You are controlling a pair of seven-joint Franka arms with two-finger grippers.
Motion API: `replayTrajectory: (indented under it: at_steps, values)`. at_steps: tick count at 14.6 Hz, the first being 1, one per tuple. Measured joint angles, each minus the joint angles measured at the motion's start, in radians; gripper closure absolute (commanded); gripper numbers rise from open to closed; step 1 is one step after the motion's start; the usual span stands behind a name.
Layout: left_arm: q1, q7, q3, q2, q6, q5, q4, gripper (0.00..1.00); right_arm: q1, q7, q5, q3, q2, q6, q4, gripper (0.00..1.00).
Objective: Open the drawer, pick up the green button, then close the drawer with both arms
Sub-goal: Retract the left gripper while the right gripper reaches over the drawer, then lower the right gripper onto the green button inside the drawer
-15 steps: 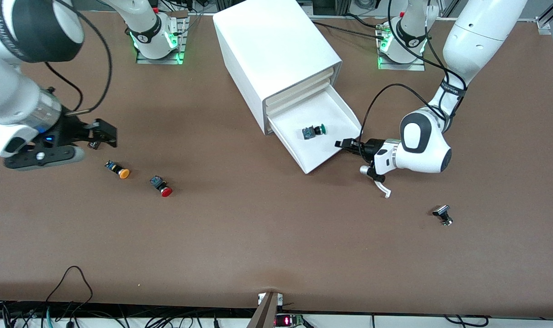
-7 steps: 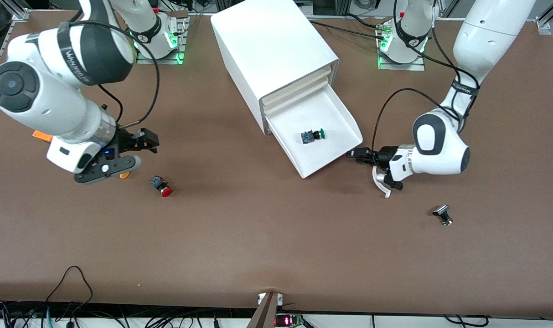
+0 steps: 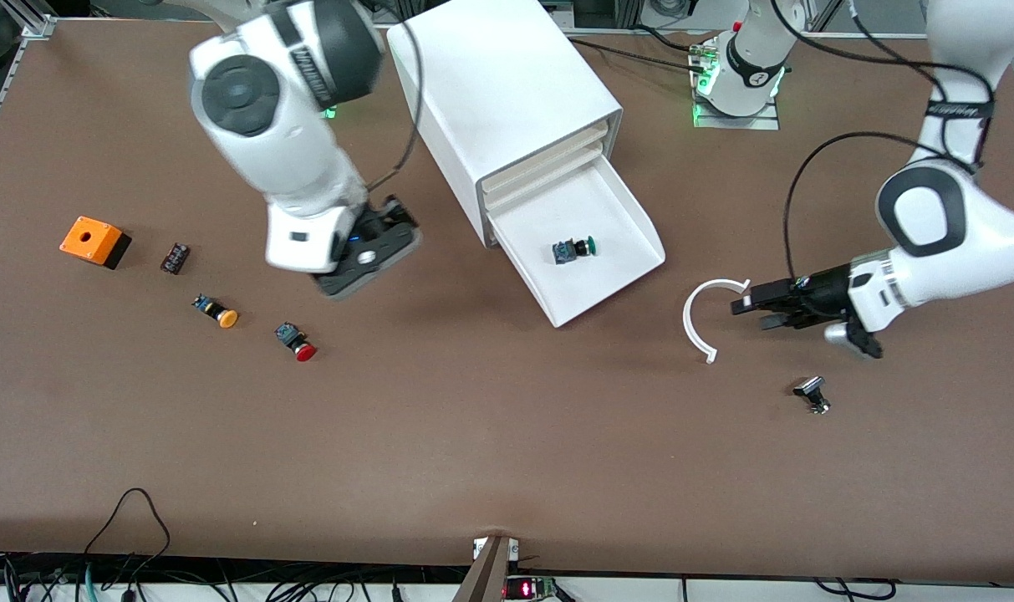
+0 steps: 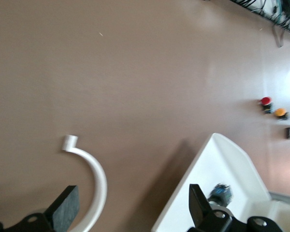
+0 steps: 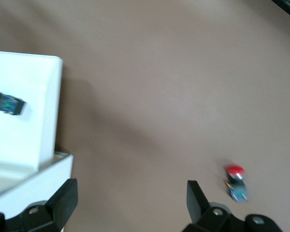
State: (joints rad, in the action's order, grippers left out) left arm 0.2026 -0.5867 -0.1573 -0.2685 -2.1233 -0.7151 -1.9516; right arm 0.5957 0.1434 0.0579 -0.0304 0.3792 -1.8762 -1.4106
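drawer [image 3: 594,242], lowest of four in white cabinet [image 3: 502,92], is standing pulled out. button [image 3: 574,249], green cap on dark body, is lying on its side in the drawer near the middle of its floor. left gripper [image 3: 745,307] is hovering well above the table toward the left arm's end, fingers spread wide and grasping nothing; white curved hook [image 3: 700,313] is lying on the table just beside its fingertips. right gripper [image 3: 381,238] is hanging over the table beside the cabinet, fingers also spread, empty. red-capped button [image 3: 297,342], orange-capped button [image 3: 216,310], orange box [image 3: 94,241] and small black part [image 3: 812,393] are resting on the table [image 3: 490,435].
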Motion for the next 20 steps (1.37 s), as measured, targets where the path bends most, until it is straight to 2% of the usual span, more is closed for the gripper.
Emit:
replayTrajectory:
  at_steps: [3,5,7,10,14,20]
  values:
    - [-0.001,0.014,0.009,0.130,0.036,0.249,0.001,0.00,0.074,0.070,0.000,0.016,0.072,-0.017,0.061,0.00]
    - [-0.001,0.023,0.015,0.214,0.099,0.372,0.012,0.00,0.128,0.127,0.000,0.018,0.106,-0.023,0.091,0.00]
    - [-0.001,0.062,0.028,0.272,0.209,0.482,0.065,0.00,0.174,0.259,0.000,0.018,0.142,-0.051,0.112,0.00]
    - [-0.013,0.198,0.029,0.306,0.392,0.663,0.189,0.00,0.206,0.450,0.000,0.018,0.220,-0.119,0.137,0.00]
    - [-0.072,0.324,0.024,0.312,0.461,0.759,0.232,0.00,0.245,0.498,0.000,0.017,0.296,-0.192,0.157,0.00]
    - [-0.102,0.382,0.024,0.310,0.493,0.769,0.251,0.00,0.312,0.527,-0.022,0.016,0.400,-0.208,0.231,0.00]
